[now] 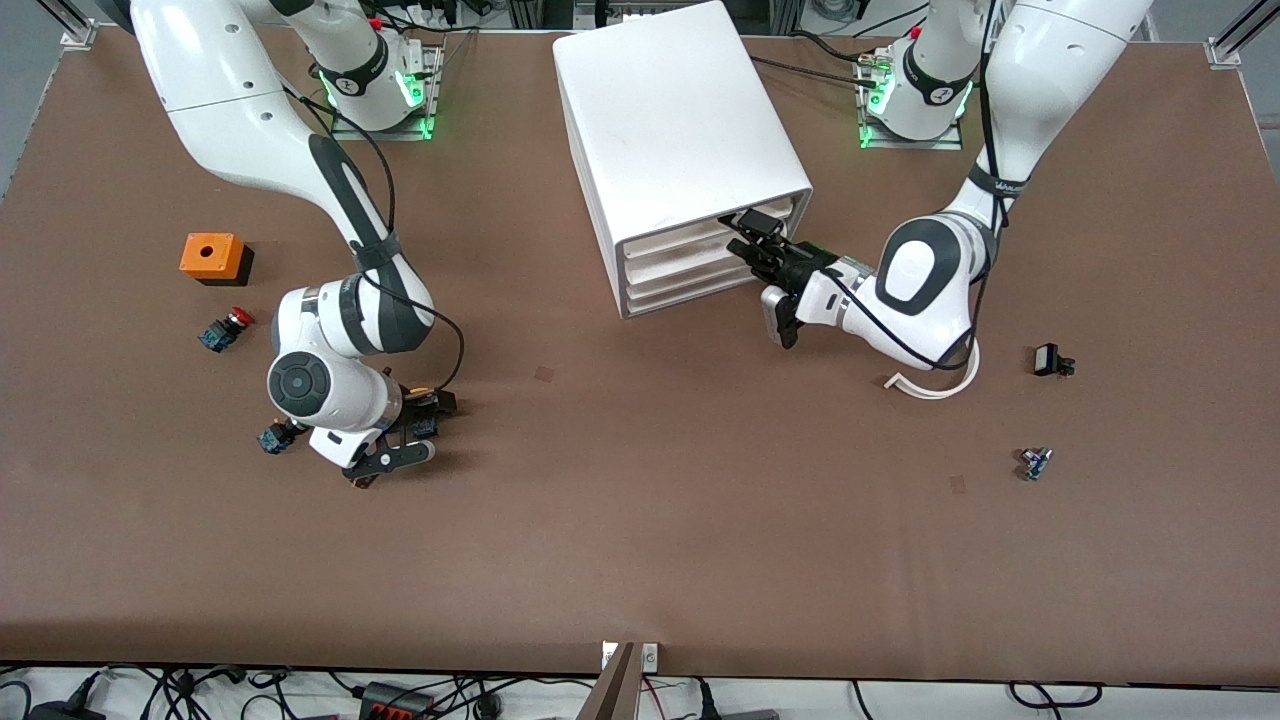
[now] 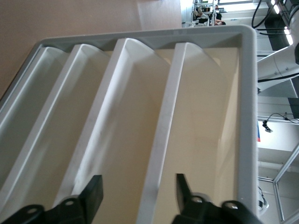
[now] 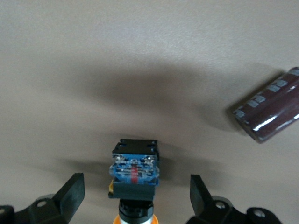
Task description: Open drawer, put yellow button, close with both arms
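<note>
- Brown counter (image 1: 640, 520) under both arms, cables along its edge nearest the front camera; the white cabinet (image 1: 670, 130) stands between the two arm bases, its drawer fronts turned toward the left arm's end
- Left hand (image 1: 752, 240) is level with the cabinet's top front corner, right at the drawer (image 1: 765, 218), the top one of four
- Left wrist view: the hand's fingers (image 2: 93, 193) stand apart, one on each side of a white drawer front edge; no contact visible, so I cannot tell whether they grip it
- Drawers appear pushed in
- Right hand (image 1: 405, 440) is low over the counter at the right arm's end, fingers (image 3: 72, 191) wide apart
- Yellow button (image 3: 134, 175) lies on its side on the counter, directly between the right hand's fingers; blue base points away from the hand, orange-yellow cap toward the palm; neither finger touches it
- A dark red cylinder (image 3: 271, 112) lies on the counter ahead of the right hand and off to one side, well clear of it
- Another button with a blue base (image 1: 275, 438) sits just beside the right hand
- Red-capped button (image 1: 225, 328) and an orange block (image 1: 212, 256) lie farther from the front camera than the right hand
- Two small dark parts (image 1: 1050, 360) (image 1: 1035, 462) lie at the left arm's end
</note>
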